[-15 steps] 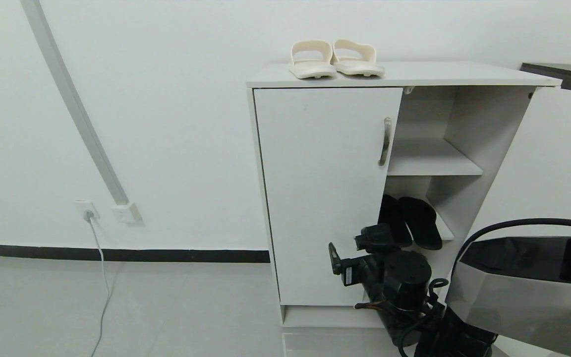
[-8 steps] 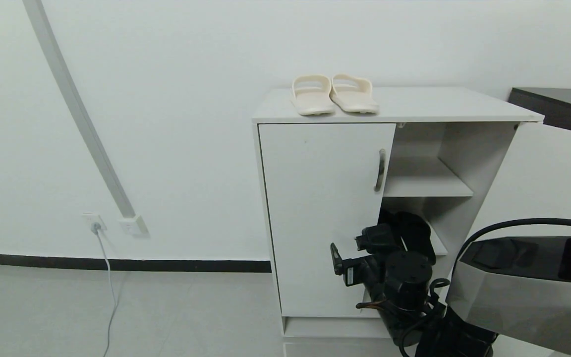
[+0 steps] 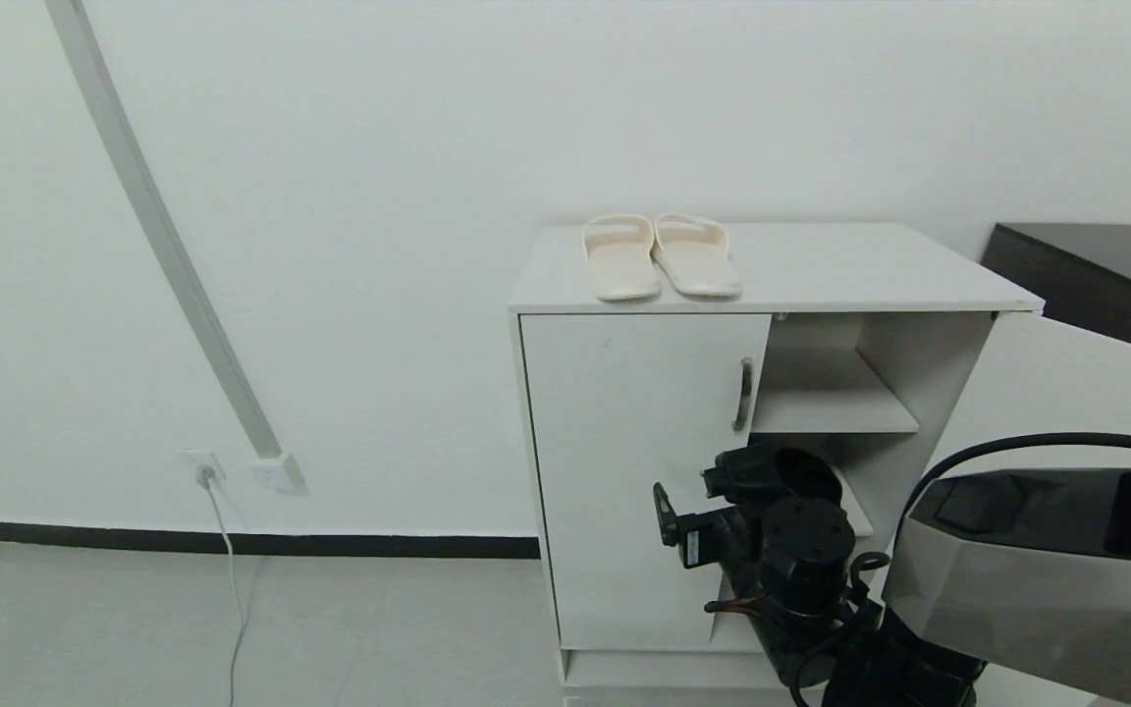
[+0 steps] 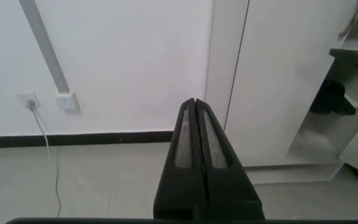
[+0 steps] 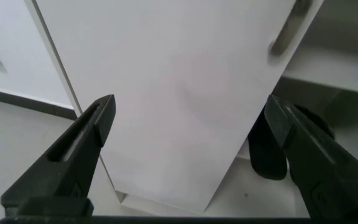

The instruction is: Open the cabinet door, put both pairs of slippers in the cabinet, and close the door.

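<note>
Pair of black slippers [image 3: 826,476] on lower cabinet shelf mostly hidden behind black right arm [image 3: 791,545]; open white cabinet door [image 3: 1066,393] cut off at head view's right edge; curved metal door handle [image 5: 289,34] blurred, cropped in right wrist view

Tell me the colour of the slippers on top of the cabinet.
Cream slippers, best seen in the head view, side by side on the white cabinet.

The right gripper [image 5: 190,106] faces the closed cabinet door [image 5: 154,74], fingers spread wide. The handle [image 5: 291,28] sits near the door's free edge. Past that edge, black slippers [image 5: 267,149] lie below a shelf [image 5: 328,71].
</note>
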